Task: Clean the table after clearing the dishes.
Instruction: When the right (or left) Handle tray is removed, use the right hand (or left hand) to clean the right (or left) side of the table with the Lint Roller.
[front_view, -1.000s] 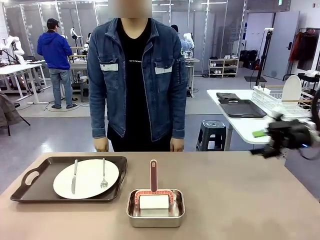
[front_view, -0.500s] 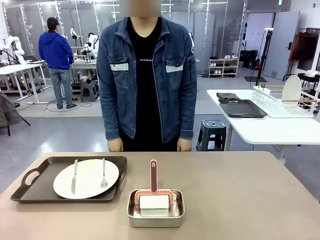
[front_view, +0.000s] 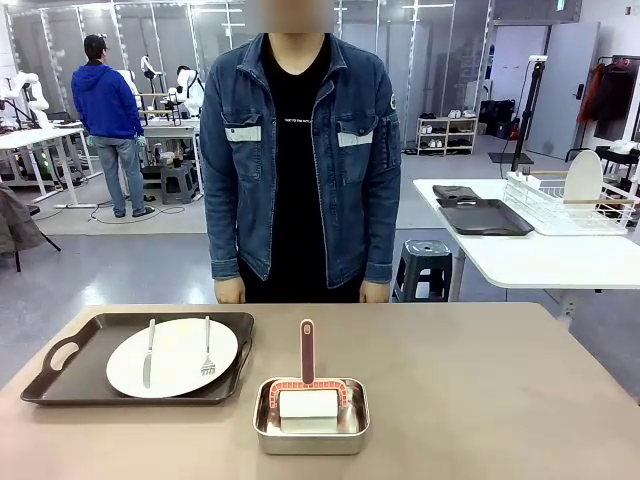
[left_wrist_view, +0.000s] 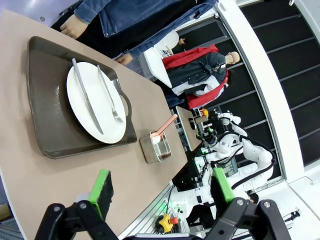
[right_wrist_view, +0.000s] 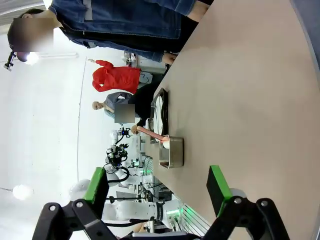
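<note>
From the front I have the tabletop (front_view: 480, 400) with a tray (front_view: 90, 335) at its left carrying a plate (front_view: 172, 356), knife (front_view: 148, 353) and fork (front_view: 207, 348). A steel pan (front_view: 311, 432) holding a pink-handled brush (front_view: 307, 350) sits mid-table near my edge. A person (front_view: 300, 160) stands opposite. The left wrist camera gives me the left claw (left_wrist_view: 161, 184), jaws wide and empty, above the tabletop near the tray. The right wrist camera gives me the right claw (right_wrist_view: 156, 182), equally spread and empty, over bare tabletop with the pan well ahead.

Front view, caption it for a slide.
Person behind the table; plate with knife and fork on a dark tray, pink-handled scrubber in a steel pan.
</note>
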